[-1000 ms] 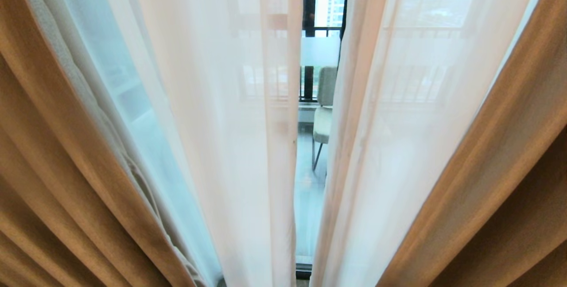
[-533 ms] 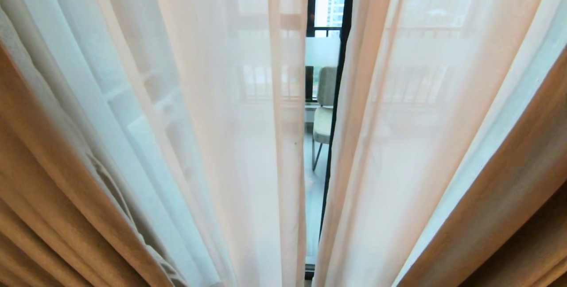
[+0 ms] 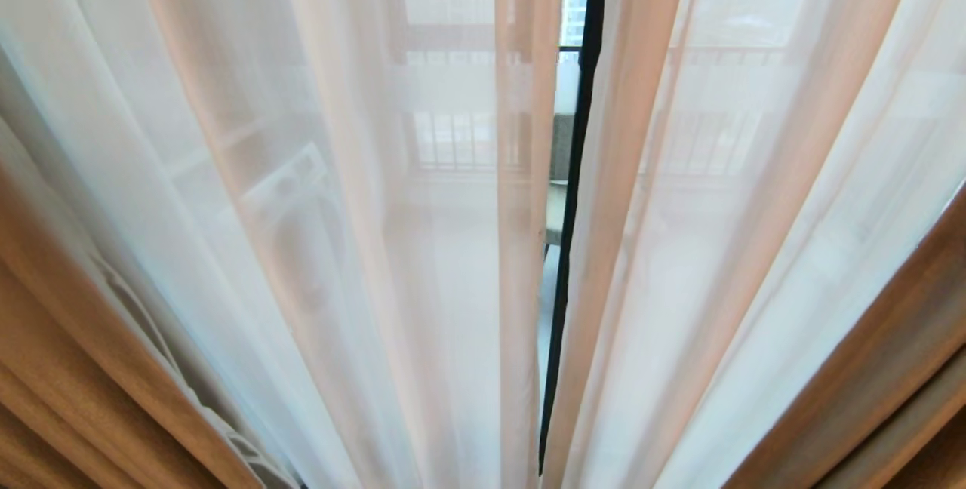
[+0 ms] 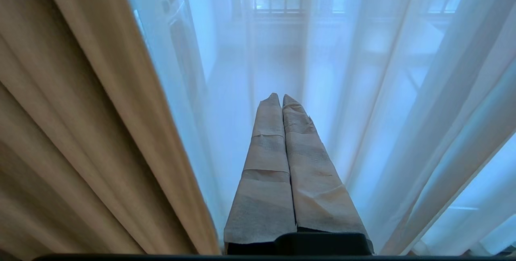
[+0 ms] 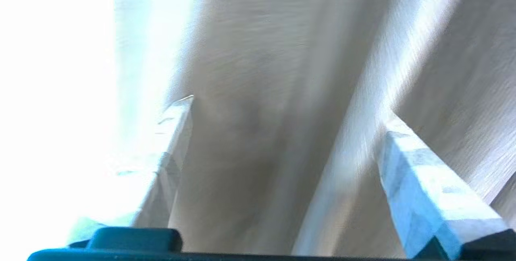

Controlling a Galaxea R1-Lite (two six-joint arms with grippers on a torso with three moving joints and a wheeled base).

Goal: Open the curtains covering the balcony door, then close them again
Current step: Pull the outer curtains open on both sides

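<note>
The head view was almost wholly filled by the curtains: the thin white sheers hung in long folds across the middle, and the heavy orange-brown drapes showed only as slanting strips at the lower left and lower right corners, cut off by the frame edges. Between the two sheer panels a narrow slit stood open, and through it a dark upright frame member of the balcony door could be seen, with a sliver of glass beside it. Behind the sheers the door's panes, a pale horizontal band and some railing bars were only faint shapes. A bit of a pale chair showed in the slit, most of it hidden by fabric. Neither arm appeared in the head view.

In the left wrist view the left gripper had its two tape-wrapped fingers pressed together with nothing between them, pointing at the sheers, with a brown drape hanging just beside it; whether the tips touched the fabric could not be told.

In the right wrist view the right gripper had its fingers spread wide apart, with blurred brown drape fabric filling the space beyond them. No cloth was visibly pinched, and one finger was half lost in glare.
</note>
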